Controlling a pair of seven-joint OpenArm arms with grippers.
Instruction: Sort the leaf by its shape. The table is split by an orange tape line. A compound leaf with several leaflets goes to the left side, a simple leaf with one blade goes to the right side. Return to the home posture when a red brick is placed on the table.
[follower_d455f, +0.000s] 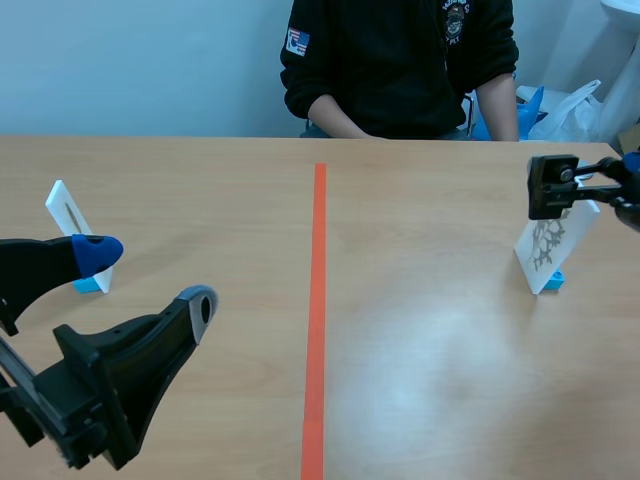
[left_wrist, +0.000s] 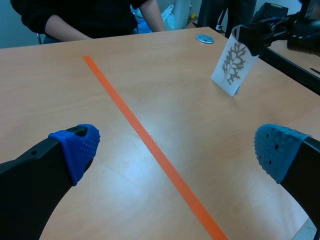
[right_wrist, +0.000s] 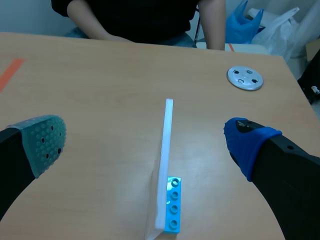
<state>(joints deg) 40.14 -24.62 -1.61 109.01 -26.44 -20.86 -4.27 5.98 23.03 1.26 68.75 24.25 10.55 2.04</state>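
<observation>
White upright card (follower_d455f: 545, 245) with a grey, many-branched leaf print, slotted into a pale blue toy brick (right_wrist: 173, 205). It stands right of the orange tape line (follower_d455f: 318, 300). Right hand (right_wrist: 147, 141) spread, one finger on each side of the card, gaps showing. Left hand (follower_d455f: 150, 278) spread, low over the left half. Light wooden table (follower_d455f: 430, 350), pale wall behind. Two cards in all: the second white card (follower_d455f: 70, 215) is on the left half, its print possibly one narrow blade. One round silver disc (right_wrist: 245, 78). One seated person in black top (follower_d455f: 400, 60).

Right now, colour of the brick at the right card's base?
Light blue brick, best in right wrist view.
</observation>
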